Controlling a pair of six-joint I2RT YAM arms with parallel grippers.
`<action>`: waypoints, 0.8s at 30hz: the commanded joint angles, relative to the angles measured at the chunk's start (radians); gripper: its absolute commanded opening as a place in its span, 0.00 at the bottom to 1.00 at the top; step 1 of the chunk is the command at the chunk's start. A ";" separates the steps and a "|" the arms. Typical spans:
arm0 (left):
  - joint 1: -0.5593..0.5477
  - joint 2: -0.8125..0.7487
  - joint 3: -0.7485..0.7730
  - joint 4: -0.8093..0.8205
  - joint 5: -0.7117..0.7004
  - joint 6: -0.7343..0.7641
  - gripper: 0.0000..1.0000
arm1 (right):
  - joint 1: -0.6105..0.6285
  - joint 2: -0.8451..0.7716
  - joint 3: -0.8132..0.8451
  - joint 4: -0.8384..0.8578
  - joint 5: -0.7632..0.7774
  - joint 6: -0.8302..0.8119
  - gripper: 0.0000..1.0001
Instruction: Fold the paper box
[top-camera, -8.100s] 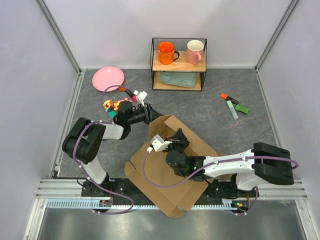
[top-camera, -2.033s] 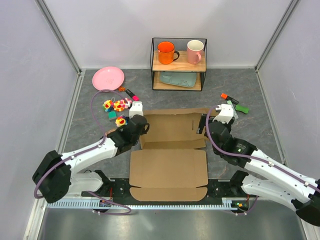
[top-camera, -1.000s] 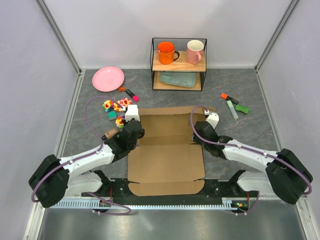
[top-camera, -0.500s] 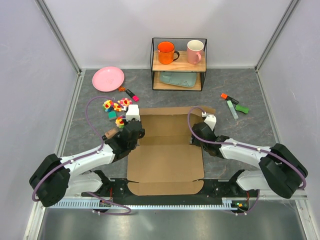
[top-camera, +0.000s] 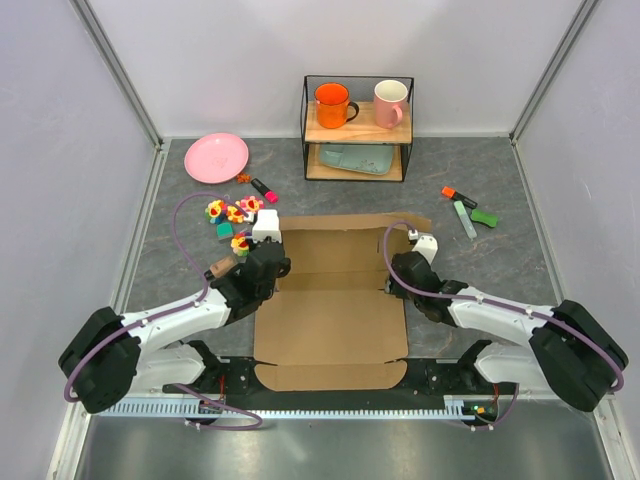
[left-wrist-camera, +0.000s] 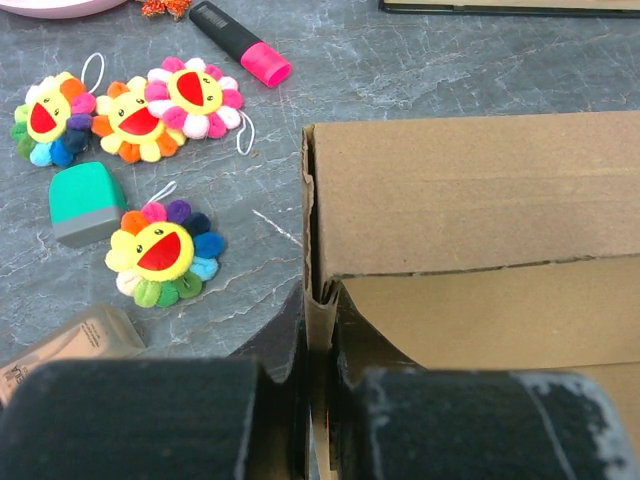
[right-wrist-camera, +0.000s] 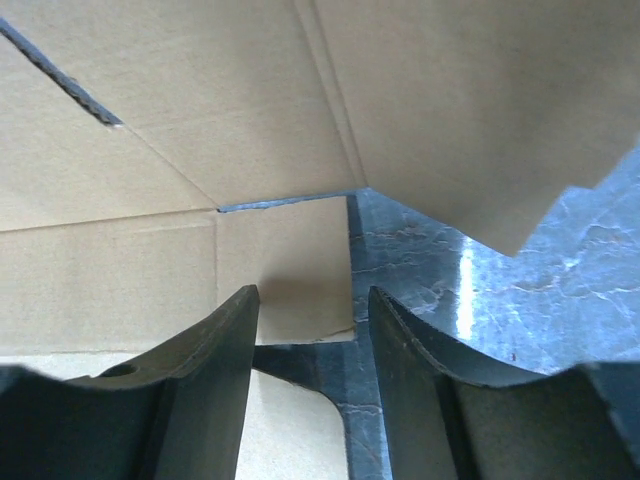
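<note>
Paper box (top-camera: 335, 320) at surface (top-camera: 520, 260) centre. Step, likely: raising side walls. Left end effector (left-wrist-camera: 318, 335) pinches its 9 o'clock edge. Right end effector (right-wrist-camera: 310, 310) agape at 3 o'clock edge. Next: right must clamp there.

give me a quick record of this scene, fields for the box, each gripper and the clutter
paper box: partly folded, back wall standing up between the arms
left gripper: shut on the paper box's left edge
right gripper: open at the right edge, nothing clamped
clutter left: flower toys, teal block, pink highlighter
shelf: orange mug, pink mug on top
</note>
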 joint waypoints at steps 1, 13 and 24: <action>-0.017 0.016 0.015 -0.012 -0.024 0.018 0.02 | -0.003 0.016 0.012 0.090 -0.040 -0.021 0.54; -0.034 0.032 0.016 -0.026 -0.019 0.005 0.02 | -0.003 -0.033 0.050 0.141 -0.101 -0.084 0.25; -0.041 0.074 0.033 -0.027 -0.004 -0.002 0.02 | 0.126 0.091 0.155 0.142 -0.060 -0.211 0.20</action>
